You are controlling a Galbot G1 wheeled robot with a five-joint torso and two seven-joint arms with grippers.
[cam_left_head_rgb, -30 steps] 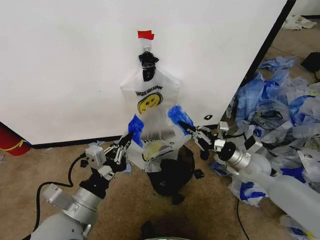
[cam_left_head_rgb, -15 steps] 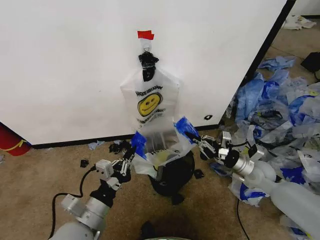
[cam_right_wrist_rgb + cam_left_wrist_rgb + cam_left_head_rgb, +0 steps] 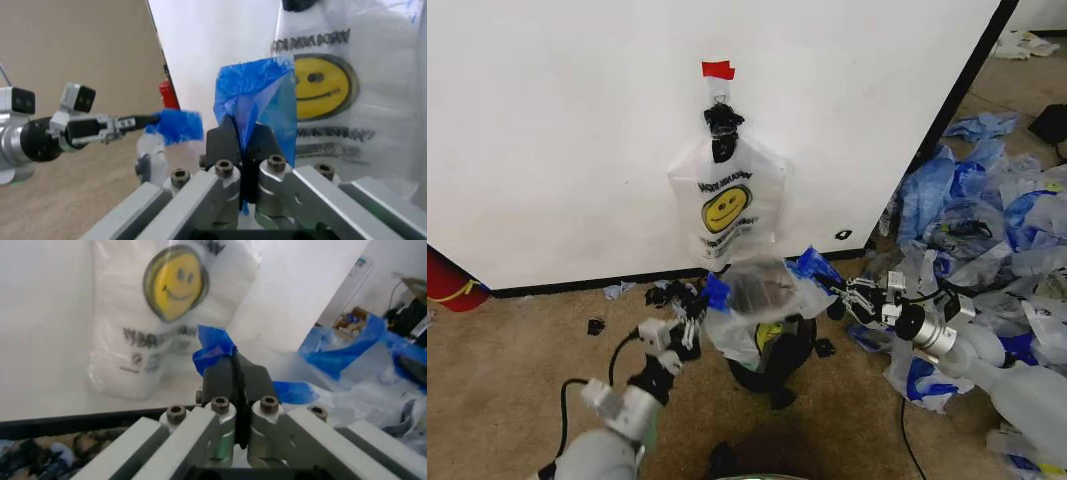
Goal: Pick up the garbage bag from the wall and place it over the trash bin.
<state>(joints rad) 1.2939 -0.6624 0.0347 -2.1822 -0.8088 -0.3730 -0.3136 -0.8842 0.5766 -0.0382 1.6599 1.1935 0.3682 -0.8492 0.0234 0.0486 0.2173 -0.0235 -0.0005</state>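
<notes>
Holding the garbage bag (image 3: pixel 762 300) between them, both grippers sit low in front of the wall (image 3: pixel 577 130), above the trash bin (image 3: pixel 777 355).

Left gripper (image 3: pixel 697 305): jaws pressed together on one blue handle loop (image 3: pixel 716 292). In the left wrist view the dark fingers (image 3: pixel 233 382) meet with a fold of blue plastic (image 3: pixel 213 347) pinched at their tips.

Right gripper (image 3: pixel 837 287): jaws likewise clamped on the other blue handle loop (image 3: pixel 814 265). In the right wrist view the blue film (image 3: pixel 257 97) rises straight out of the closed fingers (image 3: pixel 241 145), and the left gripper (image 3: pixel 150 121) shows farther off, gripping its own blue piece.

Bag position: translucent body stretched between the two grippers, its mouth spread roughly level, directly over the bin's rim. The lower part of the bag drapes down against the bin's left side and front; a yellow patch shows through the film there. Whether the bag's mouth already wraps around the rim, cannot tell.

A second smiley-face bag (image 3: pixel 725 205) hangs flat on the wall from a hook, under a piece of red tape (image 3: pixel 718 69), just behind and above the held bag and not touching either gripper.

Heap of blue plastic bags (image 3: pixel 987 210) lies on the carpet to the robot's right. Red cylinder (image 3: pixel 447 280) stands at the wall's base on the far left.
</notes>
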